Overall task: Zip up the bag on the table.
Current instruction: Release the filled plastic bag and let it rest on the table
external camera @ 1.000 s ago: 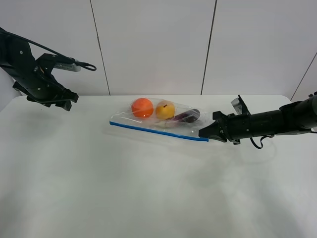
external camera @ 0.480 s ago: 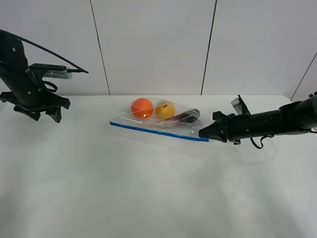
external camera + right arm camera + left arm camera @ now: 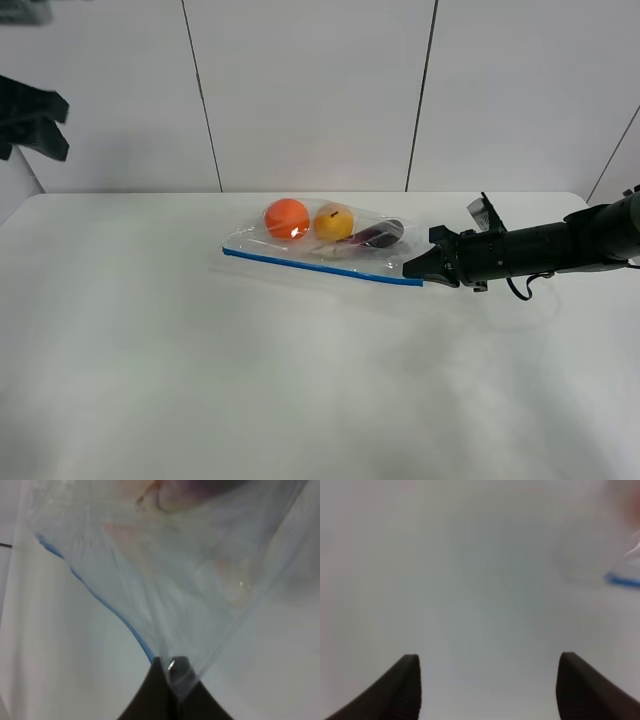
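The clear bag lies on the white table, with orange, yellow and dark items inside. Its blue zipper strip runs along the near edge. My right gripper is shut on the bag's right corner at the end of the strip. In the right wrist view its fingers pinch the plastic of the bag. My left gripper is raised at the far upper left, well away from the bag. It is open over bare table, with a bit of blue strip blurred at the edge.
White wall panels stand behind the table's back edge. The right arm stretches low over the table from the right side. Broad white tabletop extends in front of the bag.
My left arm has lifted up and to the left, from just above the table's back left to the upper left corner of the view. The right gripper and the bag have stayed put.
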You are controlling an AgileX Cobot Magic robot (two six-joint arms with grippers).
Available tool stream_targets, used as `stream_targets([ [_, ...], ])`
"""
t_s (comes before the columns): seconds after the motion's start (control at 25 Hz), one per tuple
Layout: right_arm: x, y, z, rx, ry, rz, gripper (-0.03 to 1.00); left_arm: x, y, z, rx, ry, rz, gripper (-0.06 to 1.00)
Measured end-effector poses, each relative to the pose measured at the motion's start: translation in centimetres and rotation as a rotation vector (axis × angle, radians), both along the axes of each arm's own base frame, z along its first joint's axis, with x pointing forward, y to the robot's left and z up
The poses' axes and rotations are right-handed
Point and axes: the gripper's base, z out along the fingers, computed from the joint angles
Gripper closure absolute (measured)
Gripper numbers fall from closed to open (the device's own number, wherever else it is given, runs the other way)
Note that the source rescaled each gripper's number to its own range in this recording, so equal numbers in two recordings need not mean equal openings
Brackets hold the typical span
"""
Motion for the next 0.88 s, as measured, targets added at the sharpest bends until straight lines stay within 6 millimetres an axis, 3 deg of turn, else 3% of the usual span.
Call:
stream_targets([
  [0.12, 0.0, 0.0, 0.0, -0.003, -0.001, -0.002, 0.96, -3.7, 0.0, 3.5, 0.007, -0.131, -0.022, -0.06],
  [0.2, 0.1, -0.1, -0.1, -0.011, -0.001, -0.007, 0.96, -5.6, 0.0, 4.8, 0.021, -0.164, -0.037, -0.06],
  [0.52, 0.1, -0.1, -0.1, -0.017, -0.001, -0.010, 0.96, -14.6, -0.6, 6.5, -0.082, -0.221, -0.054, -0.06],
  [0.68, 0.1, -0.1, -0.1, -0.017, -0.001, -0.010, 0.96, -19.9, -0.7, 5.5, -0.117, -0.252, -0.050, -0.06],
  [0.88, 0.1, -0.1, -0.1, -0.019, -0.004, -0.008, 0.96, -24.8, -0.5, 2.0, -0.110, -0.264, -0.052, -0.06],
])
